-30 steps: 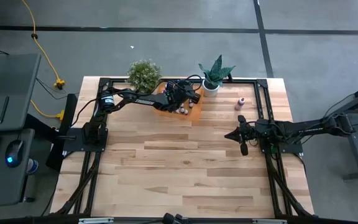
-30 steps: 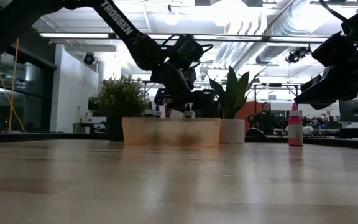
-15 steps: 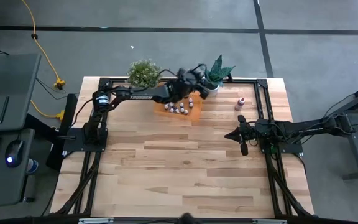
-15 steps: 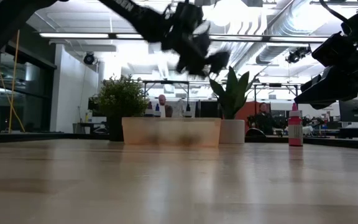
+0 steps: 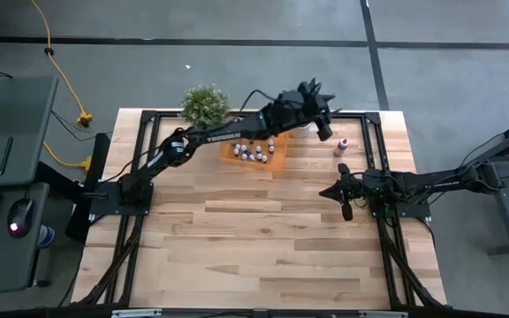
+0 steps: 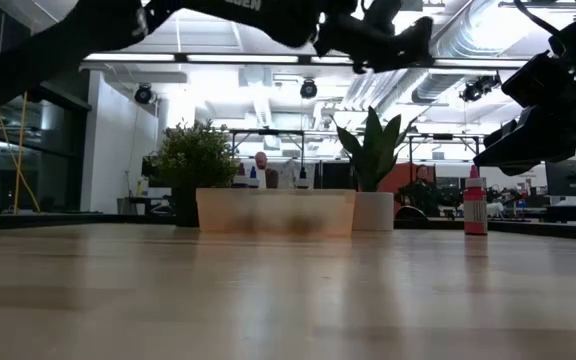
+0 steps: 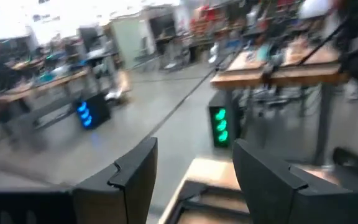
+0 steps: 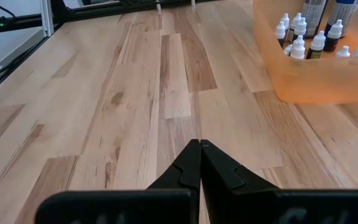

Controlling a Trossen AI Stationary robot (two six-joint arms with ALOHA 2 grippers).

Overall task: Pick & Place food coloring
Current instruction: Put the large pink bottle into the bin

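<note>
An orange tray (image 5: 253, 159) at the table's far side holds several tiny white-capped food coloring bottles (image 5: 253, 150), standing upright; they also show in the right wrist view (image 8: 300, 40). One pink bottle (image 5: 343, 147) stands alone on its base, right of the tray (image 6: 475, 212). My left gripper (image 5: 325, 131) is raised high past the tray's far right corner, pointing level, open, with nothing between its fingers (image 7: 194, 149). My right gripper (image 5: 343, 196) waits shut at the table's right side (image 8: 199, 146).
A bushy potted plant (image 5: 206, 104) stands behind the tray's left end. A spiky-leaved plant in a white pot (image 6: 373, 170) stands behind its right end, partly under my left arm in the high view. Bare wood (image 5: 254, 247) stretches across the table's near half.
My left gripper has risen out of the orange tray and swung toward the table's far right, tipping from pointing down to level. Its fingers stayed apart. The bottles in the tray and the pink bottle have not moved.
</note>
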